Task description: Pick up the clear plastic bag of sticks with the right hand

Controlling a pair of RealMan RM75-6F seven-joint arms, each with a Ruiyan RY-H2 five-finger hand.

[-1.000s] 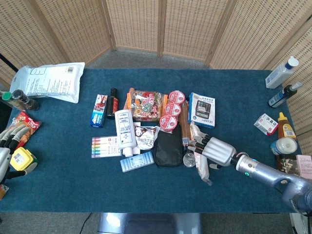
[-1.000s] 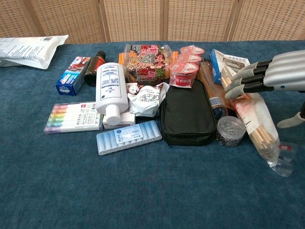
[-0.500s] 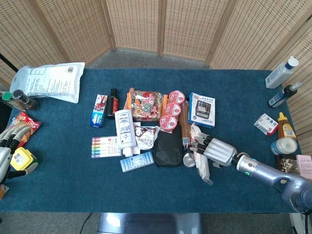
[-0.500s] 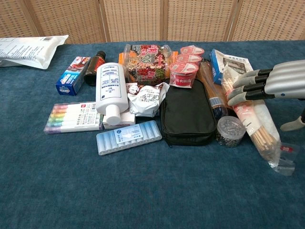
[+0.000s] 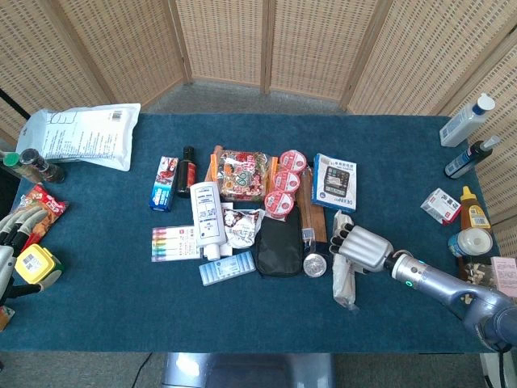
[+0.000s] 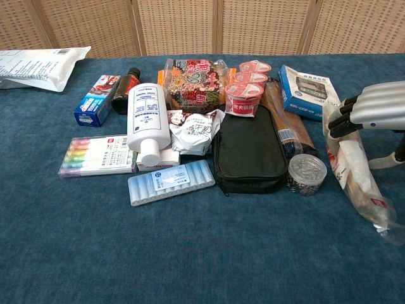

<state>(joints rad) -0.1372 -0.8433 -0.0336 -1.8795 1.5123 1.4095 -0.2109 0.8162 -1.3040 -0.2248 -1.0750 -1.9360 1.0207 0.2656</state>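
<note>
Nearest me on the blue counter [image 6: 190,253] lies the clear plastic bag of sticks [image 6: 357,177], stretched lengthwise at the right side with its far end under my right robot hand [image 6: 373,109]. My fingers [image 6: 342,123] curl down over the top of the bag and press against it; whether they have truly closed around it I cannot tell. In the head view the same right robot hand [image 5: 361,246] sits on the upper part of the bag [image 5: 344,279], whose lower end lies flat on the cloth.

Just left of the bag stands a small round jar [image 6: 306,173] with a clear lid, and beside that a black zip pouch [image 6: 248,155]. Further left lie a pale blue ridged case [image 6: 171,182], a pack of coloured markers [image 6: 98,154] and a white bottle [image 6: 149,120] lying on its side, with a crumpled white snack packet [image 6: 195,132] against it.

My left robot hand [image 5: 14,234] shows at the far left edge of the head view, well apart from all this, fingers spread and holding nothing, next to a yellow box [image 5: 36,263].

Beyond the pouch are a long brown packet [image 6: 285,120], three red-lidded cups [image 6: 248,85], a patterned snack bag [image 6: 193,81], a dark bottle [image 6: 125,87] and a blue-and-red box [image 6: 97,100]. A blue-and-white box [image 6: 307,92] lies just beyond my right fingers. Farthest off, at the left corner, rests a large white pouch [image 5: 81,136].
</note>
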